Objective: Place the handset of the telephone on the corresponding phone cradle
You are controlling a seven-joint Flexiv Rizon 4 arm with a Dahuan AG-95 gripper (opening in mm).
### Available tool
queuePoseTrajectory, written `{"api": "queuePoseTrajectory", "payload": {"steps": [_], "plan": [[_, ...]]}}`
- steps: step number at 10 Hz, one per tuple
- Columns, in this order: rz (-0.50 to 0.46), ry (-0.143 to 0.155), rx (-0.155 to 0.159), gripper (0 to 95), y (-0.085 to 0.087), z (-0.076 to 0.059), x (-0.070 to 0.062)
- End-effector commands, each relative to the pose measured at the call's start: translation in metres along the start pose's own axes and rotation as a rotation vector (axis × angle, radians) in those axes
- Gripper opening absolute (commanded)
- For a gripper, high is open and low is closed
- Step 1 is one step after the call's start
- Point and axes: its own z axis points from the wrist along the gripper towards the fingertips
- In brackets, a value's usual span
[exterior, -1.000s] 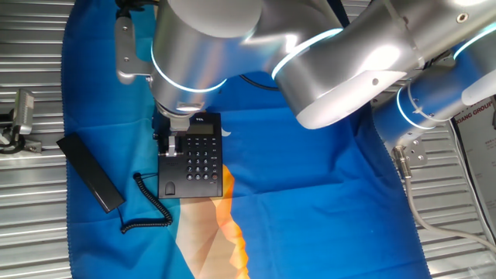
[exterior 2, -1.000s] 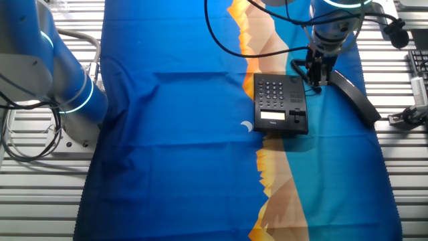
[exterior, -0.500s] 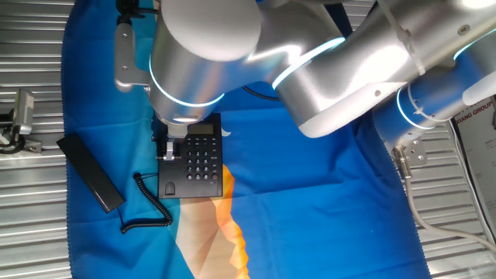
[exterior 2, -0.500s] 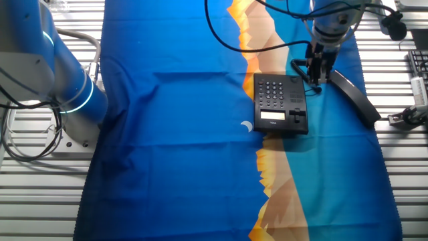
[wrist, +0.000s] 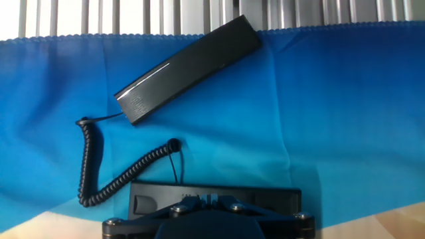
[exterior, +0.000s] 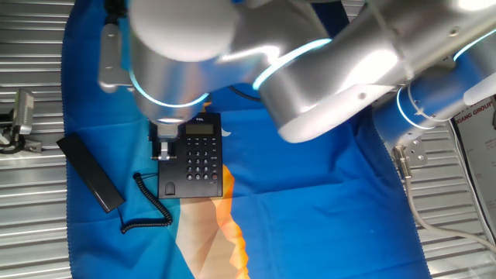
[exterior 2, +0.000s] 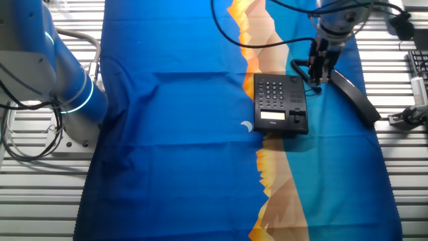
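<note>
Beyond the telephone [exterior: 192,157], apart on the cloth: the handset [wrist: 188,68], long axis oblique; gripper [exterior 2: 321,61] above the phone cradle [exterior: 170,172], jaws closed.

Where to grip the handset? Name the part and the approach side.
Grip the handset at mid-length, jaws across its narrow width, coming straight down from above. It lies flat on the blue cloth, a long slim bar with both long edges free; the coiled cord leaves one end, so stay clear of that end.

Glossy black plastic handset [wrist: 189,68] — on smooth blue cloth [wrist: 345,113].
</note>
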Motion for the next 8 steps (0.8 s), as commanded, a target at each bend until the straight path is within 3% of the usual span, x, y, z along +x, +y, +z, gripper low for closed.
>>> {"api": "queuePoseTrajectory", "payload": {"steps": [1, 8], "plan": [[-0.088, -0.021, -0.035, 0.0, -0.0003, -0.0015, 0.0027], [-0.107, -0.021, -0.047, 0.0, -0.0003, -0.0015, 0.0027]]}}
